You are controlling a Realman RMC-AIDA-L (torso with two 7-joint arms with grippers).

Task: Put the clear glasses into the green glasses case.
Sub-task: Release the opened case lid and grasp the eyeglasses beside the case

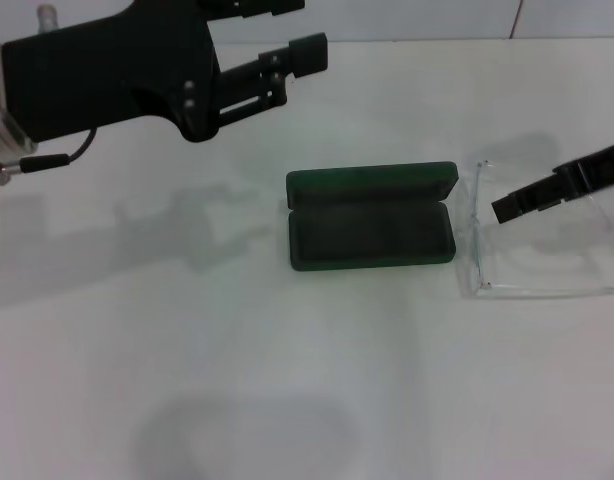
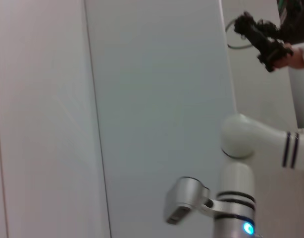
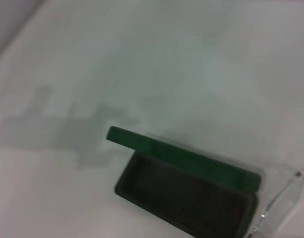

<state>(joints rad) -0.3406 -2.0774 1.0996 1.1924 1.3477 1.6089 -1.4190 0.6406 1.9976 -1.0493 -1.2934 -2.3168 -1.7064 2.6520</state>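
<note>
The green glasses case (image 1: 371,232) lies open in the middle of the white table, its lid (image 1: 372,183) tipped back and its dark lining empty. The right wrist view also takes in the case (image 3: 186,198) with its raised lid. The clear glasses (image 1: 476,232) rest on the table just right of the case, temple arms unfolded and pointing right; one corner of the glasses (image 3: 283,196) shows in the right wrist view. My right gripper (image 1: 502,208) reaches in from the right edge and hovers over the glasses. My left gripper (image 1: 287,32) is held high at the back left, open and empty.
The white table (image 1: 237,380) runs to a back edge near the wall. The left wrist view faces pale wall panels (image 2: 157,99) and a white and silver arm joint (image 2: 241,144), not the table.
</note>
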